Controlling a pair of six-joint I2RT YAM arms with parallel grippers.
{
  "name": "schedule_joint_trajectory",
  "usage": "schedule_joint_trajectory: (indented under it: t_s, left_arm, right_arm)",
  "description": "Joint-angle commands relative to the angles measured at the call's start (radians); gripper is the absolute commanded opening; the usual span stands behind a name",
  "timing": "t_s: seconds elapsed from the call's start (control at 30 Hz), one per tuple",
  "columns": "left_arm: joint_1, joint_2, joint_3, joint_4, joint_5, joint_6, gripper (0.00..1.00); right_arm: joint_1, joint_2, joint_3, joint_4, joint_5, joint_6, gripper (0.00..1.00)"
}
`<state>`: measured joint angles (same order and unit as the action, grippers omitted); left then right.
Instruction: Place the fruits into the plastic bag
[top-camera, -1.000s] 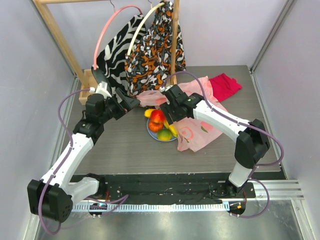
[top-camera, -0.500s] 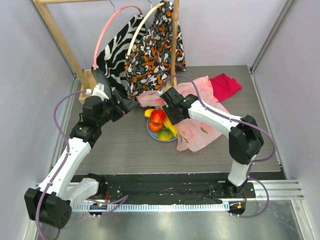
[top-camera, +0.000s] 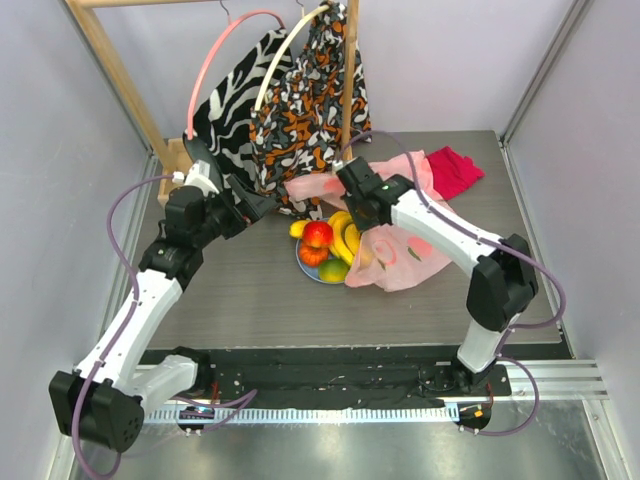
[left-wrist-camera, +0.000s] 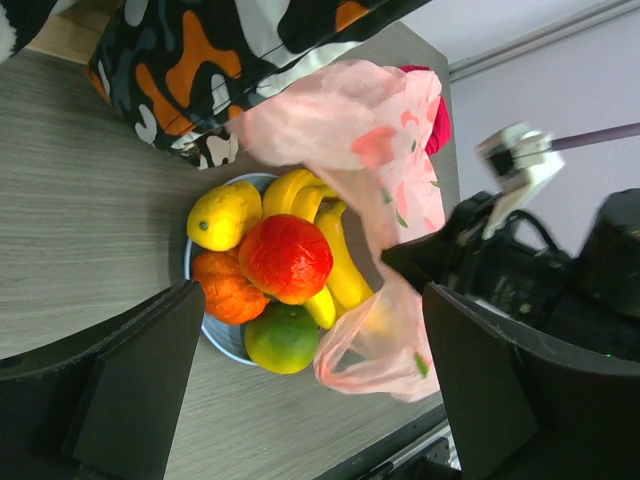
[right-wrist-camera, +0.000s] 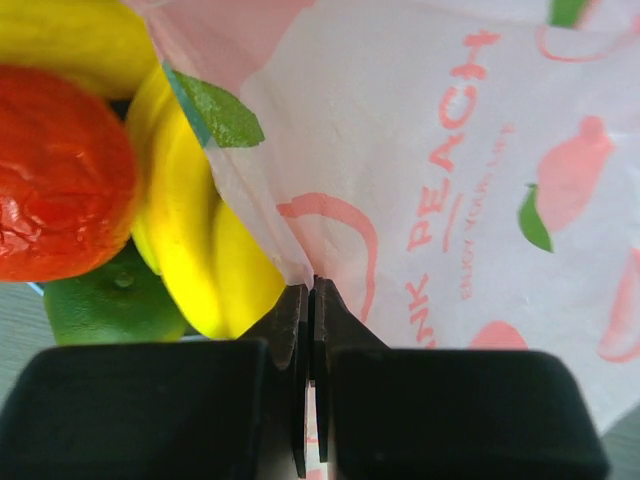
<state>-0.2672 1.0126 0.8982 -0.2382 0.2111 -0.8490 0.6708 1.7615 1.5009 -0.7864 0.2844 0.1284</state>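
Observation:
The fruits lie heaped on a round blue plate (left-wrist-camera: 212, 335): yellow bananas (left-wrist-camera: 340, 262), a red apple (left-wrist-camera: 285, 258), an orange (left-wrist-camera: 228, 288), a green round fruit (left-wrist-camera: 283, 338) and a yellow round fruit (left-wrist-camera: 224, 214). The pale-pink plastic bag (top-camera: 405, 250) lies just right of the plate. My right gripper (right-wrist-camera: 312, 287) is shut on the bag's edge right beside the bananas (right-wrist-camera: 195, 225) and holds it raised, so the plastic (left-wrist-camera: 350, 120) drapes over them. My left gripper (top-camera: 262, 205) hovers open left of the plate, with nothing between its fingers.
A wooden rack (top-camera: 115, 70) at the back left carries an orange-and-black garment (top-camera: 305, 100) and a black-and-white one (top-camera: 228, 120), hanging just behind the plate. A folded red cloth (top-camera: 450, 170) lies at the back right. Grey walls close in the table's sides.
My right gripper has shut on the bag's edge and moved it, bunching the plastic up against the bananas. The left arm has shifted only slightly.

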Motion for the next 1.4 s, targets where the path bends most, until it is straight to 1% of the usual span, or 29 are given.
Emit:
schedule_joint_trajectory:
  t_s: [0.0,0.17,0.23,0.27,0.3,0.37,0.4,0.47,0.5,0.53,0.6,0.63,0.67,0.73,0.8,0.83,0.87,0.93,1.23,1.3,1.37]
  left_arm:
    - [-0.004,0.017,0.061,0.046,0.036,0.033,0.96]
    - [-0.004,0.040,0.079,0.077,0.072,0.037,0.96]
    - [-0.003,0.055,0.105,0.088,0.096,0.036,0.96]
    - [-0.004,0.060,0.117,0.092,0.115,0.033,0.96]
    - [-0.004,0.063,0.140,0.105,0.128,0.031,0.96]
    - [-0.004,0.066,0.165,0.122,0.163,0.021,0.96]
    - [-0.004,0.070,0.189,0.138,0.174,0.015,0.96]
    - [-0.004,0.075,0.215,0.158,0.198,-0.016,0.96]
    - [-0.003,0.076,0.231,0.174,0.218,-0.033,0.96]
    - [-0.004,0.078,0.260,0.180,0.229,-0.045,0.96]
    - [-0.004,0.075,0.287,0.189,0.241,-0.079,0.96]
    - [-0.004,0.061,0.304,0.191,0.237,-0.087,0.97]
    - [-0.003,0.051,0.306,0.189,0.228,-0.096,0.97]
    - [-0.004,0.012,0.311,0.174,0.180,-0.104,0.99]
    - [-0.003,-0.015,0.320,0.091,0.121,-0.091,1.00]
    - [-0.001,-0.038,0.323,0.056,0.049,-0.085,1.00]
    - [0.002,-0.054,0.324,-0.011,0.016,-0.079,1.00]
    - [0.005,-0.078,0.314,-0.055,-0.059,-0.071,1.00]
    - [0.008,-0.210,0.199,-0.085,-0.183,-0.140,0.99]
    - [0.009,-0.218,0.185,-0.076,-0.184,-0.151,0.99]
    - [0.009,-0.203,0.182,-0.062,-0.142,-0.166,0.99]
  right_arm:
    - [-0.059,-0.135,0.157,-0.080,0.100,0.013,0.01]
    - [-0.091,-0.181,0.275,-0.135,0.176,-0.041,0.01]
    - [-0.092,-0.192,0.349,-0.157,0.164,-0.055,0.01]
    - [-0.091,-0.197,0.375,-0.160,0.098,-0.056,0.01]
    - [-0.091,-0.198,0.422,-0.159,0.057,-0.056,0.01]
    - [-0.077,-0.206,0.464,-0.149,-0.031,-0.032,0.01]
    - [-0.070,-0.208,0.491,-0.128,-0.115,-0.021,0.01]
    - [-0.022,-0.206,0.518,-0.085,-0.180,0.010,0.01]
    - [-0.002,-0.200,0.521,-0.068,-0.248,0.020,0.01]
    - [0.016,-0.198,0.521,-0.050,-0.272,0.034,0.01]
    - [0.079,-0.178,0.522,0.007,-0.368,0.062,0.01]
    - [0.101,-0.171,0.525,0.022,-0.385,0.068,0.01]
    - [0.149,-0.153,0.536,0.050,-0.399,0.074,0.01]
    - [0.190,-0.128,0.556,0.067,-0.448,0.077,0.01]
    - [0.237,-0.100,0.584,0.085,-0.473,0.076,0.01]
    - [0.248,-0.094,0.590,0.088,-0.490,0.077,0.01]
    - [0.265,-0.088,0.593,0.105,-0.502,0.080,0.01]
    - [0.274,-0.083,0.591,0.122,-0.531,0.086,0.01]
    - [0.291,-0.079,0.595,0.162,-0.564,0.097,0.01]
    - [0.293,-0.082,0.587,0.162,-0.568,0.097,0.01]
    - [0.294,-0.085,0.575,0.165,-0.579,0.097,0.01]
